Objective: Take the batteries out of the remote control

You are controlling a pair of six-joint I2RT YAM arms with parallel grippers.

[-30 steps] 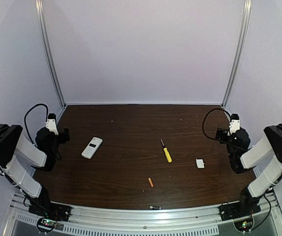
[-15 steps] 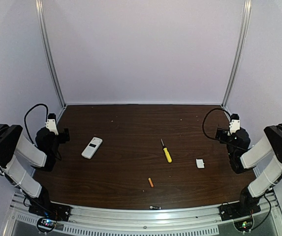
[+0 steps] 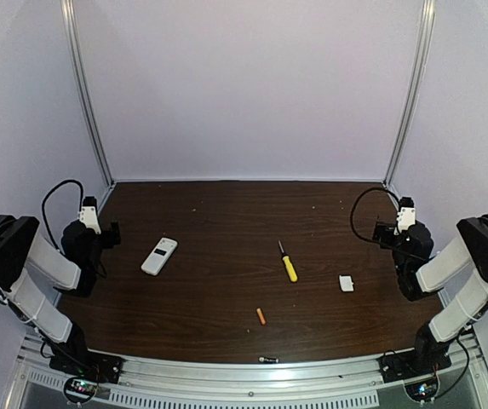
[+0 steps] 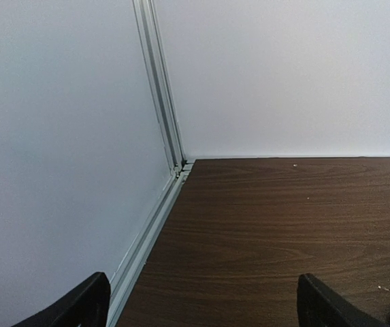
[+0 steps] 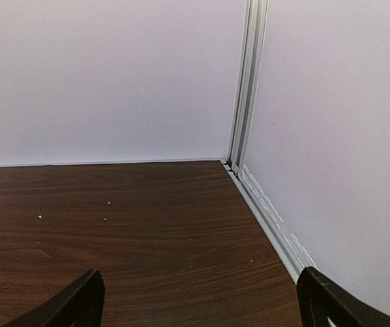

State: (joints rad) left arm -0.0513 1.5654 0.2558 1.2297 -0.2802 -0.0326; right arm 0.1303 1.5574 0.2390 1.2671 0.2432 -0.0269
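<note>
One orange battery point(image 3: 261, 315) is lying loose on the dark wood table point(image 3: 226, 213), toward the near edge and roughly in the middle, with nothing touching it. The remote control point(image 3: 159, 256) sits further back on the left side, flat on the table and angled a bit, well apart from the battery. Can't tell from up top whether its battery bay is open or what's inside.

Between them-ish, right of center, is the yellow-handled screwdriver point(image 3: 287, 262), and further right a small white cover piece point(image 3: 346, 282), each lying by itself. There's also a tiny dark bit on the metal rail point(image 3: 268, 359) at the near edge, too small to make out.

Both arms are folded back at the sides. The left gripper point(image 3: 107, 232) is up off the table near the left edge, just left of the remote. Its wrist view shows the fingers point(image 4: 79, 306) spread wide with only bare table and the back corner between them. The right gripper point(image 3: 384, 230) is the same deal on the right side, beyond the cover piece: fingers point(image 5: 75, 303) wide apart, holding nothing.
</note>
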